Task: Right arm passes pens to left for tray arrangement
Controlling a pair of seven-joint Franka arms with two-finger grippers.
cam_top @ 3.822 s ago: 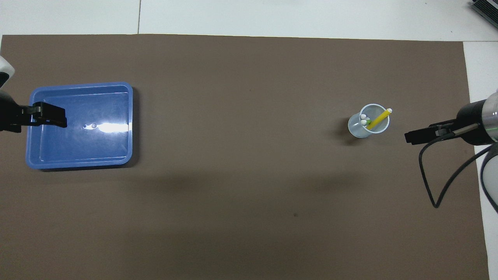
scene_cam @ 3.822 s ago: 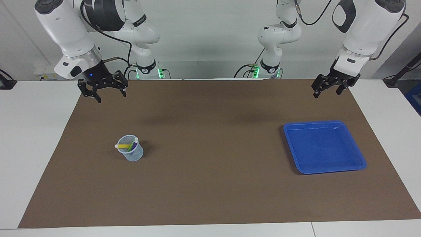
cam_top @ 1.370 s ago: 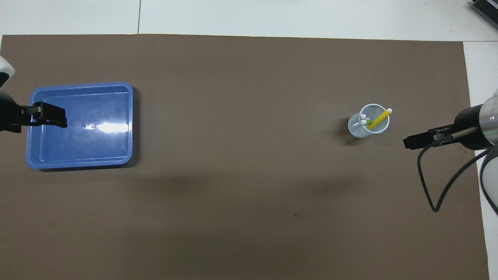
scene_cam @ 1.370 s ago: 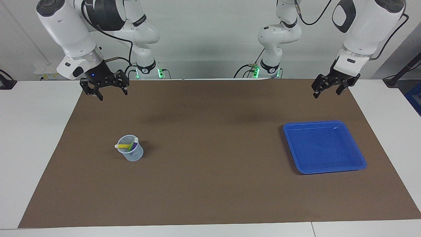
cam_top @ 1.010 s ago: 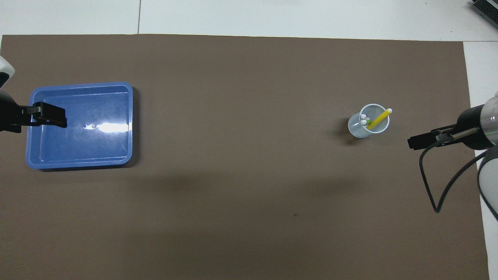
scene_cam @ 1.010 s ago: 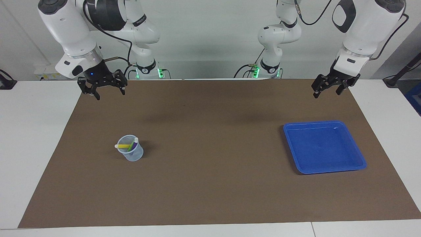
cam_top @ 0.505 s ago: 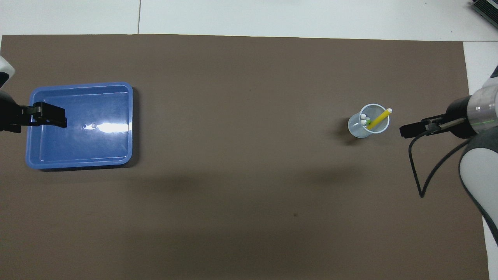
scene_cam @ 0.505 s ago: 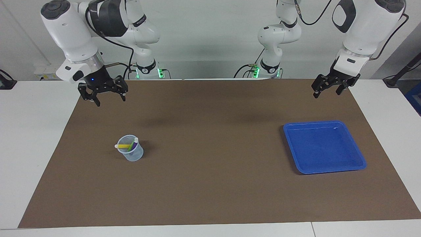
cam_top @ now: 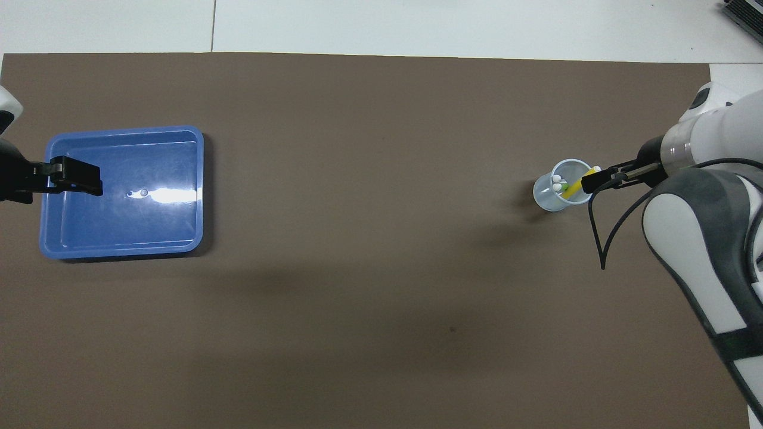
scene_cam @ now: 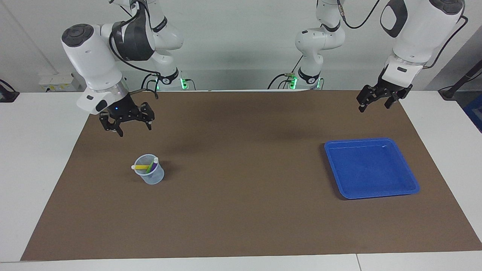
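Note:
Three pens, yellow (scene_cam: 142,167), green (scene_cam: 150,167) and purple (scene_cam: 154,164), stand in a small translucent cup (scene_cam: 150,176) on the brown mat. From above, the yellow pen (cam_top: 573,188) leans on the cup's (cam_top: 557,199) rim. My right gripper (scene_cam: 134,130) hangs open in the air above the cup and touches nothing; in the overhead view its tip (cam_top: 591,180) covers the cup's rim. The blue tray (scene_cam: 371,169) lies bare at the left arm's end. My left gripper (scene_cam: 374,108) waits open, high over the tray's (cam_top: 122,223) edge.
A brown mat (scene_cam: 241,210) covers most of the white table. A black cable (cam_top: 602,238) loops down from the right wrist beside the cup.
The right arm has swung down and inward, bringing its open gripper from the mat's edge to above the cup. The left arm, the cup, the pens and the tray have not moved.

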